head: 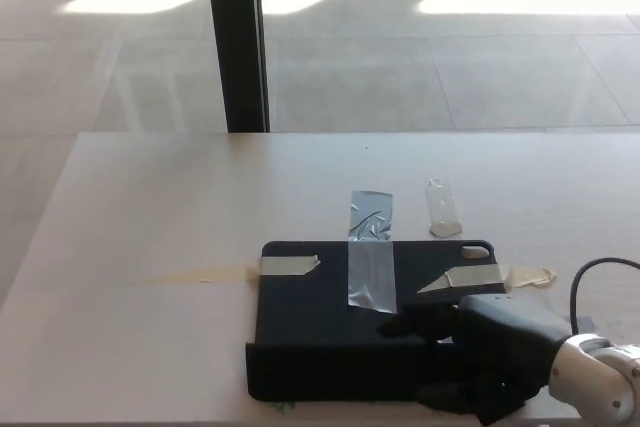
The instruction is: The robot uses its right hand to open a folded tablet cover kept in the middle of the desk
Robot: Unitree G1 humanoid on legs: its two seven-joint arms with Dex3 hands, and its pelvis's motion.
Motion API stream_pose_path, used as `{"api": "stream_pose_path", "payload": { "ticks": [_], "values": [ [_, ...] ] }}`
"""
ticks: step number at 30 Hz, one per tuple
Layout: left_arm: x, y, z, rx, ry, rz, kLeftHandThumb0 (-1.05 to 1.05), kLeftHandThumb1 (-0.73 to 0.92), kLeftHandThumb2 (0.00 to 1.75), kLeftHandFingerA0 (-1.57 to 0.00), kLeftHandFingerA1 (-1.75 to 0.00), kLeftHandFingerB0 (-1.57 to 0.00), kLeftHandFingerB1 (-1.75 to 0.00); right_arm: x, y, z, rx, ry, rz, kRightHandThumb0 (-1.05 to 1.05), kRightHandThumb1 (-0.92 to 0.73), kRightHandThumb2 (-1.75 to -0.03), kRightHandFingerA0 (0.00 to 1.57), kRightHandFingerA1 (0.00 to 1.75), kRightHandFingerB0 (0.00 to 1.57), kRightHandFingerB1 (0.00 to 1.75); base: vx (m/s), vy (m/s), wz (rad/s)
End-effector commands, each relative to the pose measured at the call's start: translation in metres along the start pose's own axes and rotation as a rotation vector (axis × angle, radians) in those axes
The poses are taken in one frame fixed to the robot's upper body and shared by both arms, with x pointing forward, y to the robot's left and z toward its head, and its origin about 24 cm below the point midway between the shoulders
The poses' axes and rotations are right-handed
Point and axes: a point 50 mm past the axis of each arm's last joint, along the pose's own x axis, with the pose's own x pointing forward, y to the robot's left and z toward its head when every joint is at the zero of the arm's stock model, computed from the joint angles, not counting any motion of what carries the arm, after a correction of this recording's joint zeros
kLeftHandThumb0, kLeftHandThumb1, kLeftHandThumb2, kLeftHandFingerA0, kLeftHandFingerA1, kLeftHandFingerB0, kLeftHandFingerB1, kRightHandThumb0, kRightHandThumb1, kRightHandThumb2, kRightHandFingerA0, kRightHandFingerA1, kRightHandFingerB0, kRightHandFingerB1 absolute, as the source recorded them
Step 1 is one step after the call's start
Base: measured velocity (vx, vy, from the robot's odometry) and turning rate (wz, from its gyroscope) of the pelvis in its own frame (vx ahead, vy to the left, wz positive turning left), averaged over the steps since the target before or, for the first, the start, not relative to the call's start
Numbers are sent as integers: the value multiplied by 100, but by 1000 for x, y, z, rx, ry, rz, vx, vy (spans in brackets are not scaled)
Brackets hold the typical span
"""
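Note:
The black tablet cover (330, 317) lies flat in the middle of the desk near its front edge, held down by grey and beige tape strips. Its front flap (335, 375) stands up along the near edge. My right hand (475, 352) rests low on the cover's front right part, fingers spread and pointing left, thumb down by the flap. Nothing is gripped between the fingers. The hand hides the cover's right front corner. My left hand does not show.
The pale desk (150, 227) runs across the view. A grey tape strip (370, 262) crosses the cover's far edge. A small clear piece (442, 209) lies behind the cover. A black post (235, 37) stands beyond the desk's far edge. A black cable (590, 277) loops at my right wrist.

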Motion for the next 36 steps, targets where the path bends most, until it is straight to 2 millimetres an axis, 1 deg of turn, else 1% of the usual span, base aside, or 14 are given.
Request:
{"api": "stream_pose_path", "payload": {
  "ticks": [1, 4, 9, 17, 18, 20, 21, 22, 24, 28, 30, 31, 32, 36],
  "values": [
    [-3, 8, 6, -22, -15, 6, -95, 53, 70, -43, -115, -25, -102, -6, 61, -8, -91, 74, 163, -93, -75, -86, 31, 62, 28, 40, 0, 0, 0],
    [-3, 8, 9, -30, -21, 3, -94, 55, 68, -46, -111, -25, -96, -6, 69, -6, -61, 66, 153, -87, -92, -68, 30, 62, 30, 38, 0, 0, 0],
    [-3, 10, 14, -19, -29, 17, -95, 56, 69, -49, -111, -28, -96, -13, 74, 4, 3, 35, 111, -89, -77, -85, 30, 62, 24, 43, 0, 0, 0],
    [-4, 12, 20, -20, -42, 23, -95, 56, 75, -46, -107, -29, -94, -61, 78, 28, 163, -65, 46, -75, -91, -68, 36, 53, 29, 33, 0, 0, 0],
    [-4, 12, 21, -19, -44, 20, -89, 42, 104, -55, -96, -29, -81, -64, 77, 29, 176, -68, 43, -76, -92, -68, 35, 54, 29, 32, 0, 0, 0],
    [-4, 12, 20, -19, -44, 18, -89, 42, 104, -55, -96, -29, -81, -67, 77, 31, 190, -69, 42, -76, -92, -68, 35, 54, 29, 32, 0, 0, 0],
    [-4, 13, 19, -25, -42, 20, -94, 56, 74, -46, -108, -29, -95, -72, 77, 33, 222, -77, 36, -76, -91, -68, 36, 54, 30, 33, 0, 0, 0],
    [-4, 13, 19, -30, -41, 20, -94, 44, 106, -55, -98, -29, -82, -77, 80, 37, 247, -77, 29, -77, -91, -68, 37, 56, 30, 33, 0, 0, 0],
    [-4, 13, 16, -35, -34, 27, -92, 53, 74, -44, -117, -28, -105, -87, 85, 42, 267, -81, 30, -78, -92, -68, 38, 56, 30, 34, 0, 0, 0],
    [-4, 12, 16, -41, -32, 27, -94, 51, 73, -46, -120, -25, -104, -95, 91, 45, 323, -72, 47, -78, -92, -67, 35, 63, 30, 37, 0, 0, 0],
    [-4, 12, 16, -48, -32, 27, -90, 41, 103, -60, -102, -35, -85, -98, 93, 46, 352, -66, 59, -78, -92, -68, 35, 65, 30, 37, 0, 0, 0],
    [-4, 13, 15, -45, -30, 27, -95, 53, 72, -47, -111, -31, -97, -100, 95, 47, 370, -59, 65, -77, -91, -67, 35, 64, 30, 37, 0, 0, 0],
    [-4, 14, 15, -55, -27, 27, -89, 41, 104, -57, -98, -33, -84, -104, 101, 48, 407, -52, 70, -76, -91, -67, 35, 67, 31, 38, 0, 0, 0],
    [-4, 14, 13, -48, -21, 28, -92, 52, 74, -46, -118, -25, -104, -107, 107, 46, 439, -31, 77, -77, -91, -67, 37, 61, 31, 36, 0, 0, 0]
  ]
}}
